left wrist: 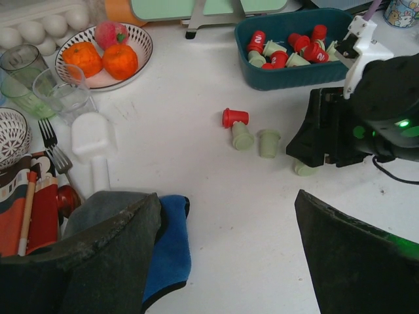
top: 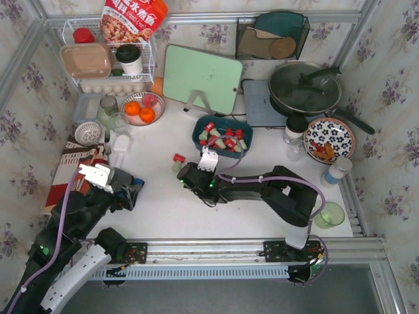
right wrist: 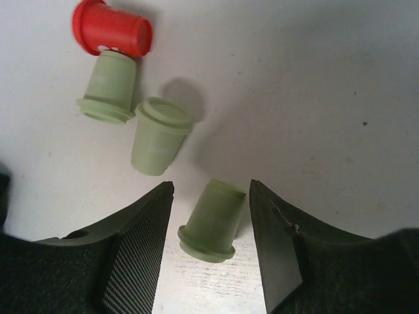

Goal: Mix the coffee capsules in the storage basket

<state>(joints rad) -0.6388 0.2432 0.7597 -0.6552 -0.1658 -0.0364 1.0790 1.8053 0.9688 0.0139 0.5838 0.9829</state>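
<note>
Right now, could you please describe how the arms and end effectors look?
The left arm and right arm are black, each with a lilac cable and white wrist mount. The left has a white lower link. The right end effector shows carbon weave.

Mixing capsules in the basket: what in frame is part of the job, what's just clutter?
Job: teal basket; capsules in it; four loose capsules outside it, one green capsule straddled by the closing right gripper.
Clutter: fruit bowl, green cutting board, pan, glasses, fork, blue cloth.
</note>
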